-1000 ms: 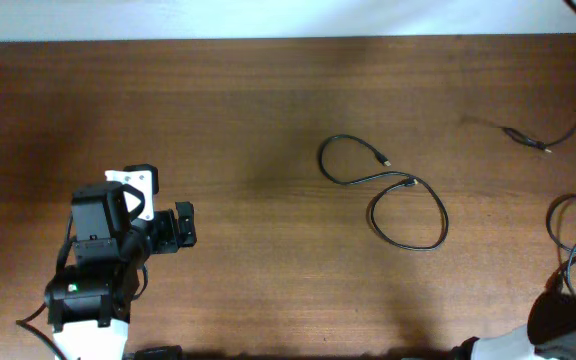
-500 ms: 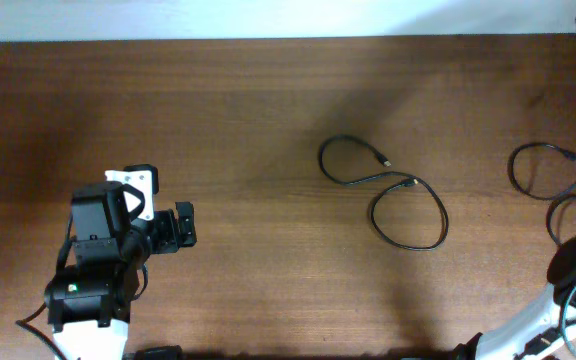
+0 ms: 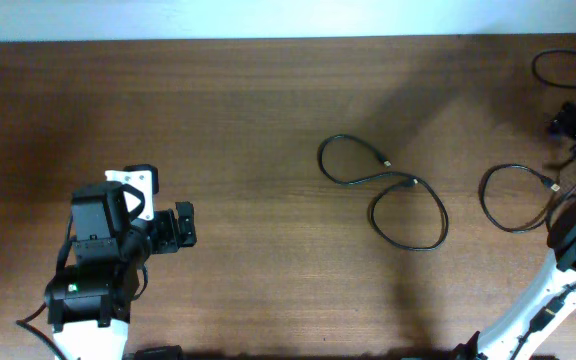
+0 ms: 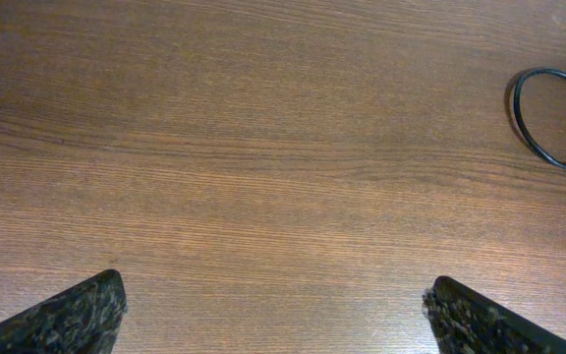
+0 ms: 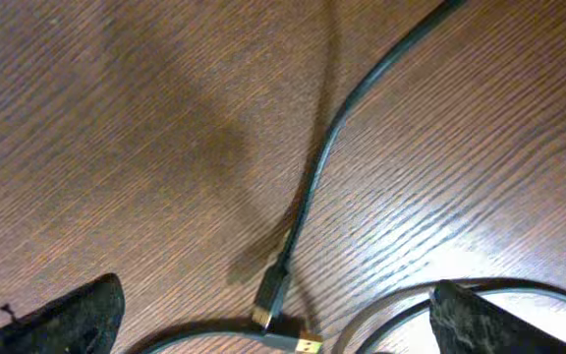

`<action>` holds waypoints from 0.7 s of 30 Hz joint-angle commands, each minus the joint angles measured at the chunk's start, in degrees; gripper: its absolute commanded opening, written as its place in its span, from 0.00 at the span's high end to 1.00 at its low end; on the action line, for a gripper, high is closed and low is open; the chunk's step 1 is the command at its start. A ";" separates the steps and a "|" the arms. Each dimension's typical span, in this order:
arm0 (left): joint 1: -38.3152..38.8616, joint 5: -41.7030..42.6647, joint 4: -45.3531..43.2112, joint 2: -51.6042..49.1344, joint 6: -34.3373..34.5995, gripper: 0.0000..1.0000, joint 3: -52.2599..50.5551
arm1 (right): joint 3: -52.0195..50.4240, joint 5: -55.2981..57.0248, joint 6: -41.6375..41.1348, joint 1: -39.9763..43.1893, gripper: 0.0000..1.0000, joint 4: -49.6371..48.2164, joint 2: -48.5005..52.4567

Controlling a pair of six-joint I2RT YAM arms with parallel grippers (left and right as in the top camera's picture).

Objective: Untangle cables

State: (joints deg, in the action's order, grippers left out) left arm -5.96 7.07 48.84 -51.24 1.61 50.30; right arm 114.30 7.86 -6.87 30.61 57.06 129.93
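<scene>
One black cable point(image 3: 383, 195) lies in a loose figure-eight at the table's middle, and its near loop point(image 4: 553, 118) shows at the upper right of the left wrist view. A second cable point(image 3: 508, 200) forms a loop near the right edge, and more cable point(image 3: 553, 62) curls at the far right corner. My right gripper point(image 3: 571, 123) hovers over that right-hand group. It is open point(image 5: 278, 320), with two plug ends point(image 5: 281, 285) lying on the wood between its fingers. My left gripper point(image 3: 183, 225) rests at the lower left, open point(image 4: 273, 315) over bare wood.
The wooden table point(image 3: 248, 120) ends in a pale wall along the far edge. The right arm's white link point(image 3: 533, 315) rises from the lower right corner. The left arm's base point(image 3: 93, 290) fills the lower left.
The right arm has come down along the right edge. The right-hand cable, earlier stretched toward the corner, now lies as a loop nearer the middle. Left arm and middle cable are unchanged.
</scene>
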 commanded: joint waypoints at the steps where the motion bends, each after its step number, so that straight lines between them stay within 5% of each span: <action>1: 0.17 0.61 -0.07 -0.17 0.76 0.01 0.42 | 0.35 -4.00 0.07 0.17 0.01 1.09 0.66; 4: 0.17 0.61 -0.09 -0.17 0.76 0.01 0.42 | 0.35 -12.39 7.15 0.17 0.01 1.46 0.63; 10: 0.17 0.61 -0.07 -0.17 0.76 0.01 0.42 | 5.92 -13.68 7.30 0.20 0.01 8.44 -0.28; 18: 0.17 0.61 -0.09 -0.17 0.76 0.01 0.42 | 38.03 -15.17 6.73 -0.22 0.01 34.03 -2.62; 21: 0.17 0.61 -0.09 -0.17 0.74 0.01 0.42 | 45.46 -28.30 11.61 -0.26 0.01 40.24 -2.69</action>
State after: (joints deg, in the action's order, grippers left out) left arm -5.96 7.07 48.82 -51.48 1.61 50.30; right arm 155.96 -9.50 0.73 30.61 94.70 127.92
